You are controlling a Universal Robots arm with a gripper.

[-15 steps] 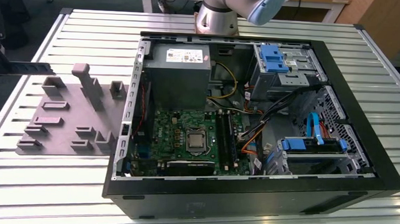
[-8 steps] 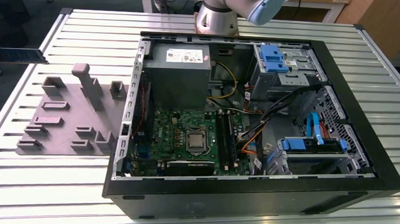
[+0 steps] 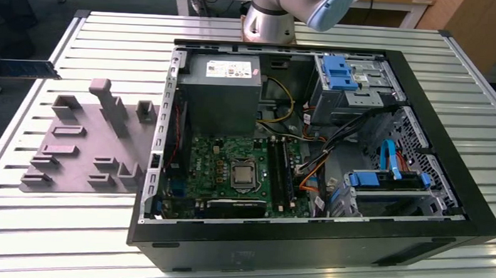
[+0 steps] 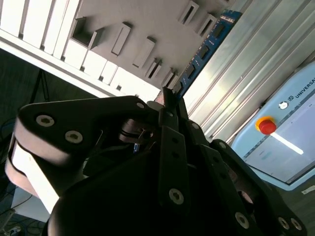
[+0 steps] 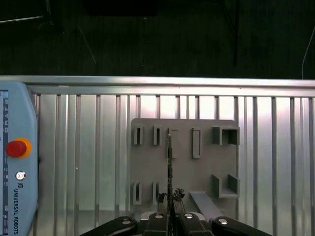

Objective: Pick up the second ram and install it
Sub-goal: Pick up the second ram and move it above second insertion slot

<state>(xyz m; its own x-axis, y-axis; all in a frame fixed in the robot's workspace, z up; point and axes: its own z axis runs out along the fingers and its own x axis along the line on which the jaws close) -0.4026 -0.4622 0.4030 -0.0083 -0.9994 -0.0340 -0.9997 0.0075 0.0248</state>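
- Nearest, in both wrist views: black gripper [image 5: 170,204], pinched closed on one end of the memory stick [image 5: 170,162], with nothing else in its grasp.
- In the first wrist view, seen edge-on as a thin dark line, long axis running straight away from the gripper and lined up over the grey slotted plate [image 5: 184,172]; impossible to tell here whether touching the plate or held apart from it.
- In the second wrist view, flat side on show instead: blue-green board [image 4: 204,49] with a row of dark chips, slanting away from the gripper [image 4: 166,105] toward the plate [image 4: 157,24].
- Farther off in the first wrist view: ribbed metal table [image 5: 88,147] under the plate, and a pale blue control tablet [image 5: 17,196] with a red button [image 5: 16,148] at the table's edge.
- In the exterior view, at the upper left of the frame: stick [image 3: 21,68] held roughly level, free end pointing toward the exterior view's right, apart from the plate [image 3: 76,147] lower in the frame.
- Beyond the plate, toward the exterior view's right: open black computer case [image 3: 310,242] lying on the table [image 3: 60,231], green circuit board [image 3: 221,169] inside.
- Farthest, at the top centre of that frame: grey arm base [image 3: 268,23] behind the case.
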